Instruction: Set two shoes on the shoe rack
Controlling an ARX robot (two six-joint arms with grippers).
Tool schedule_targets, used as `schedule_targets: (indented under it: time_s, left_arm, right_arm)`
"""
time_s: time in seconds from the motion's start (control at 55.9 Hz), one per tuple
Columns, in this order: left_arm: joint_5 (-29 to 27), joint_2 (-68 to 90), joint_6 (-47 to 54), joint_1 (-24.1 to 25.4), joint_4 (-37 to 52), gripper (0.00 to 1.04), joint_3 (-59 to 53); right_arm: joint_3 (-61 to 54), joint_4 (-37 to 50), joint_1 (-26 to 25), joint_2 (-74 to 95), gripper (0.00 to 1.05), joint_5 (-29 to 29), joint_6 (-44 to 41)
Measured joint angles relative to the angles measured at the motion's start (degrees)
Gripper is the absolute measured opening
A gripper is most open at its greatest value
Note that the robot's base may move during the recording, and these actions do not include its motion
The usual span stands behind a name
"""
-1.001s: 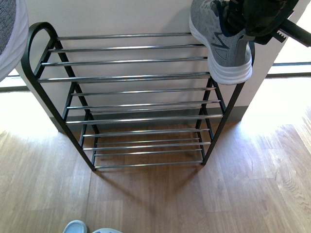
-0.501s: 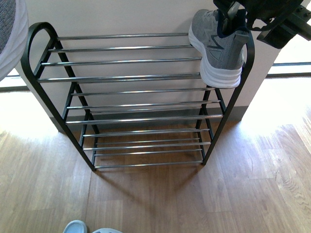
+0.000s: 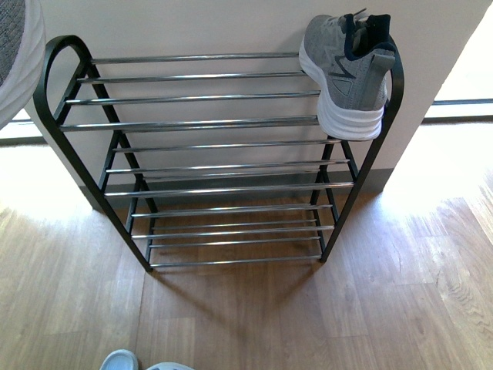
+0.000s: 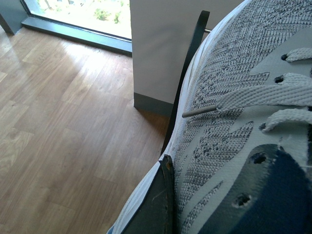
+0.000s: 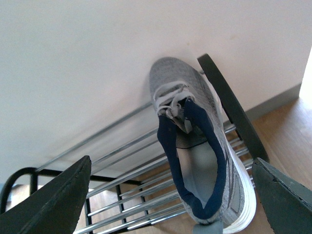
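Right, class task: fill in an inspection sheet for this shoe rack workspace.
Surface: wooden floor.
Job's things: rack stands against white wall; sneaker on top shelf, right end; second sneaker held off the rack.
Clutter: pale slippers at floor's near edge.
Grippers: right gripper open, clear of the shelved sneaker; left gripper shut on second sneaker.
Cables: nothing seen.
Surroundings: window, daylight.

Grey knit sneaker (image 3: pixel 347 73) upright at right end of top tier of chrome-rodded shoe rack (image 3: pixel 200 123), toe to wall; second sneaker (image 3: pixel 14 54) aloft left.
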Motion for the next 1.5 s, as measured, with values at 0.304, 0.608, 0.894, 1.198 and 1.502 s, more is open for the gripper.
schedule_targets:
  time_s: [0.304,0.608,0.894,1.198,1.502]
  left_arm:
    - [-0.02,0.0,0.0,0.0,0.0,0.02,0.0]
    - [-0.02,0.0,0.0,0.0,0.0,0.02,0.0]
    - [-0.11,0.0,0.0,0.0,0.0,0.02,0.0]
    - [-0.09,0.0,0.02,0.0,0.0,0.02,0.0]
    - [-0.04,0.0,0.0,0.0,0.0,0.02,0.0]
  right_arm:
    - [-18.93,8.17,-8.9,-22.77,0.96,-13.79,-12.22]
    - [-38.75,17.49,-24.09,-43.3,0.96,-20.63,-20.33]
    - [-45.83,20.85,-22.49,-48.13,0.6,-14.08,-34.45]
    - [-53.16,20.06,-17.86,-56.17,0.07,-9.66,-37.13]
    - [-57.13,16.17,-17.81,-63.91,0.02,-9.66,-37.4]
